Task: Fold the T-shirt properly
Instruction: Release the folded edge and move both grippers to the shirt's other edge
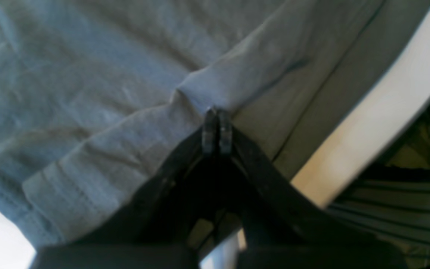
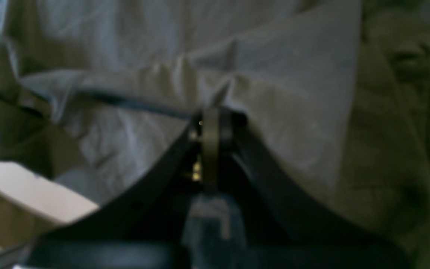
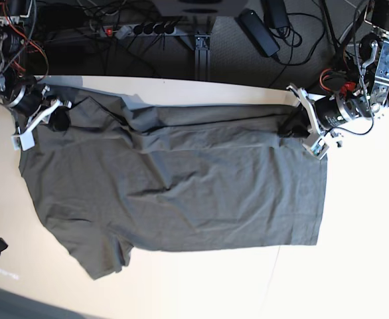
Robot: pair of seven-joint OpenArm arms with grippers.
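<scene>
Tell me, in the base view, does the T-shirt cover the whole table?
No. The T-shirt leaves bare table below its lower edge and beside it.

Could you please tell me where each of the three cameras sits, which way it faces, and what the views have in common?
Left wrist: sits behind the left gripper, looks along its shut fingers at a T-shirt fold near the table edge.
Right wrist: sits behind the right gripper, looks at bunched cloth it pinches.
Base: overhead, faces down on the table with the T-shirt spread out; left gripper at this view's right, right gripper at its left.
Shared: all three show the T-shirt and the pale table.
</scene>
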